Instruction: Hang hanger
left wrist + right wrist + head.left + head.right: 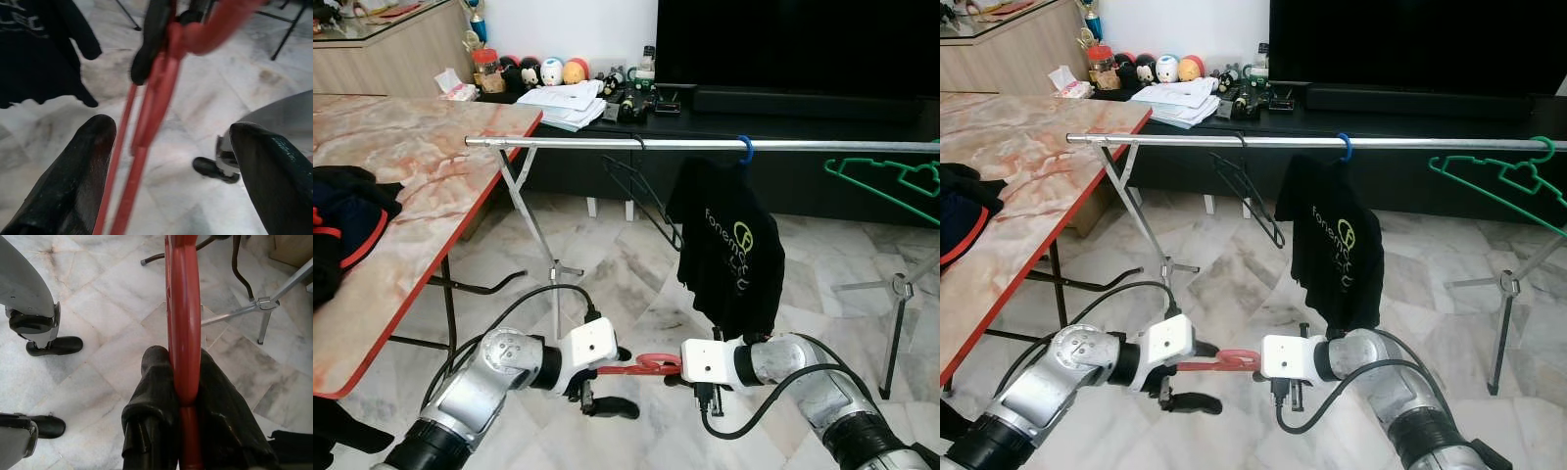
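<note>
A long silver clothes rail (705,144) is seen running across the room on folding legs, beside a marble-topped table (401,166). From it hang a black T-shirt (729,250) on a blue hook, an empty black wire hanger (641,201), and, at the robot's right end, a green hanger (891,181).

Low in front of the rail, a red plastic hanger (641,365) is held between the two arms, its long axis lying roughly level and crosswise, from one gripper toward the other; which way its hook points cannot be told.

The right gripper (181,377) is clamped on the hanger's bar. The left gripper (171,147) has its fingers spread apart on either side of the red bars, gripping nothing.

The step in hand is judged to be a handover or regrasp. Next, the hanger would need to be raised, turned upright and its hook brought over a bare stretch of rail.
</note>
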